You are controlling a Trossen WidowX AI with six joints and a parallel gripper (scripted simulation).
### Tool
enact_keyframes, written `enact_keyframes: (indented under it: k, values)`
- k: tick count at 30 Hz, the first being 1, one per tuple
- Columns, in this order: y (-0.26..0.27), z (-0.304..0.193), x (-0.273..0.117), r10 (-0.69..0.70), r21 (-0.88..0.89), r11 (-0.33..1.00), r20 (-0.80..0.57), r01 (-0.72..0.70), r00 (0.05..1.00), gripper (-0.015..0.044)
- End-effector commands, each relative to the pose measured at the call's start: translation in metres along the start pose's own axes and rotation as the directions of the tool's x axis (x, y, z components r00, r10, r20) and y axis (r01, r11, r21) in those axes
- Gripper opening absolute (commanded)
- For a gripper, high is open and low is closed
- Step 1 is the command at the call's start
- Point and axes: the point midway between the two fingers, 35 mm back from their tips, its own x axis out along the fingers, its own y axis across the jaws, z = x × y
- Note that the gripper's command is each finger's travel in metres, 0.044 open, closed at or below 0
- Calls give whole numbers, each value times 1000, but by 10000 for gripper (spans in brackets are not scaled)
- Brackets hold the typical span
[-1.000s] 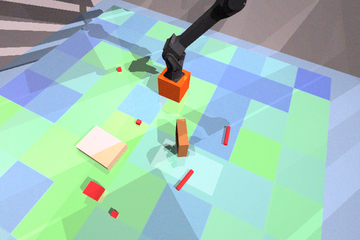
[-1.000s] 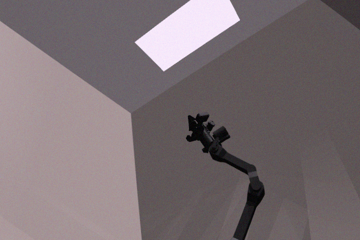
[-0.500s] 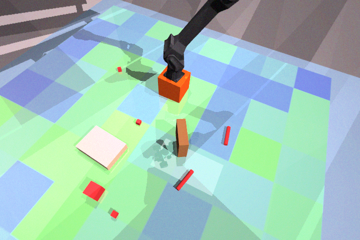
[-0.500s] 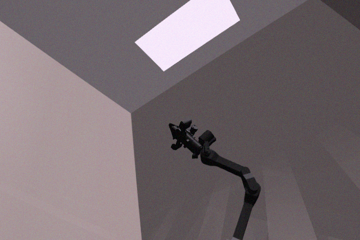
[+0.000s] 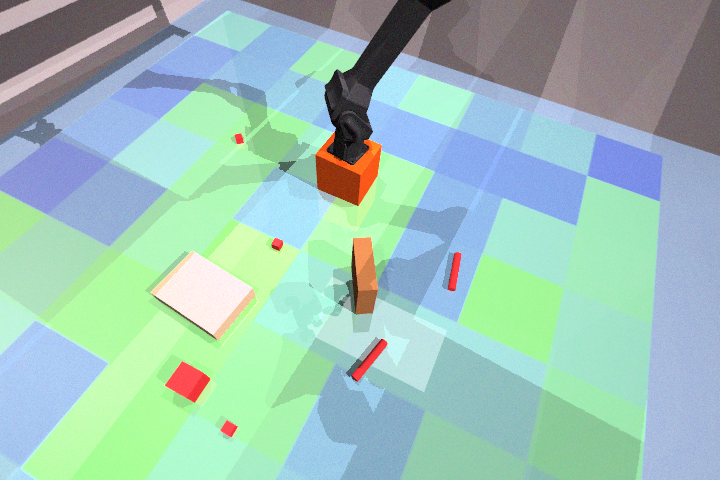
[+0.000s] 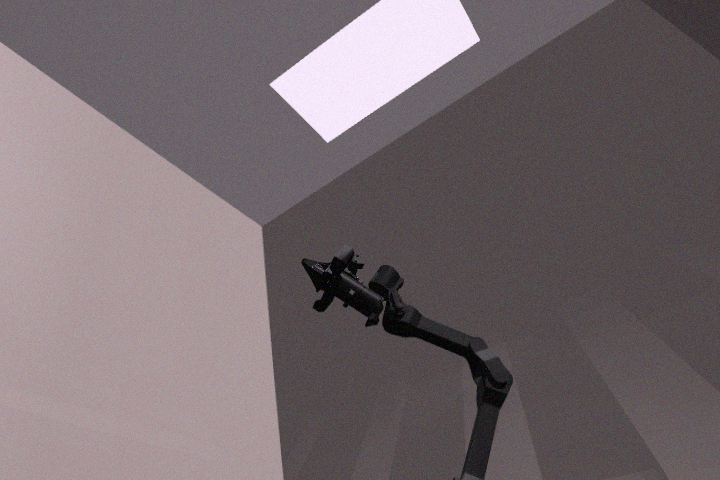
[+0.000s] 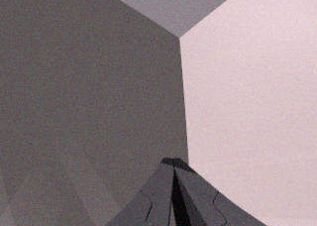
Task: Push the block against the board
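Observation:
A red square block (image 5: 185,380) lies in the top view at the lower left. A flat pale board (image 5: 202,293) with tan edges lies beyond it. The block and the board are apart, with a strip of the patterned surface between them. My gripper (image 6: 304,261) (image 7: 170,166) is shut and empty, its fingertips together. It is raised in the air and points at the walls in the wrist view. It is outside the top view, where only the lower arm shows, so its distance from the block and the board cannot be told. Neither part shows in the wrist view.
The arm stands on an orange base (image 5: 344,175). A brown oblong block (image 5: 365,271) is right of the board. Small red cubes (image 5: 277,243) (image 5: 238,138) (image 5: 229,428) lie about. Two red rods (image 5: 454,271) (image 5: 369,360) lie near the brown block. Shadows cross the patterned surface.

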Motion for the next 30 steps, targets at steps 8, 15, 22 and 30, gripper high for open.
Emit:
enact_keyframes:
  k: [8, 15, 22, 30]
  values:
    - [32, -86, 13, 104, -39, 993, -232, -115, 967, 0]
    - [62, -134, 10, 186, -58, 974, -358, -220, 915, 0]
    - [95, -177, 0, 274, -68, 937, -467, -343, 841, 0]
    - [135, -218, -19, 362, -77, 872, -565, -484, 741, 0]
